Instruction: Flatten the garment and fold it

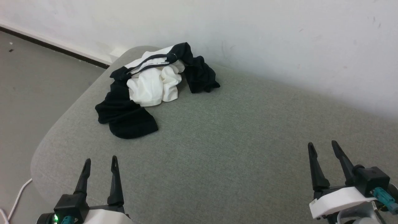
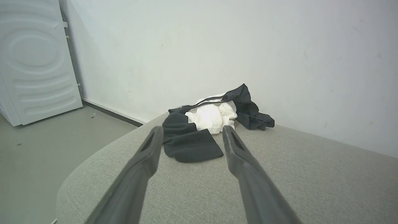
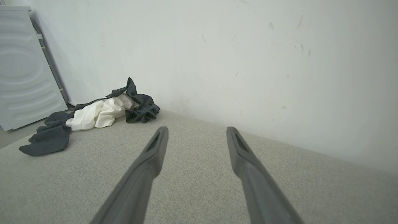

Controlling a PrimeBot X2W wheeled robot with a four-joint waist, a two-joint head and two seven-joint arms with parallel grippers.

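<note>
The garment (image 1: 149, 84) lies crumpled at the grey cushion's (image 1: 233, 140) far left corner, by the wall (image 1: 279, 37); left gripper (image 1: 101, 158) and right gripper (image 1: 322, 143) hang wide, empty, over its near edge.

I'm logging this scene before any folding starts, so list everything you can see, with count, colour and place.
garment: one, white body with black sleeves, crumpled at the padded surface's far left corner
padded surface: one, grey-green, before the robot, against the wall
wall: one, white, behind the surface
floor: one, grey, left of the surface
cable: one, white, on the floor, lower left
appliance: one, white, on the floor, far left
left gripper: one, dark fingers apart, lower left, holding nothing
right gripper: one, dark fingers apart, lower right, holding nothing
</note>
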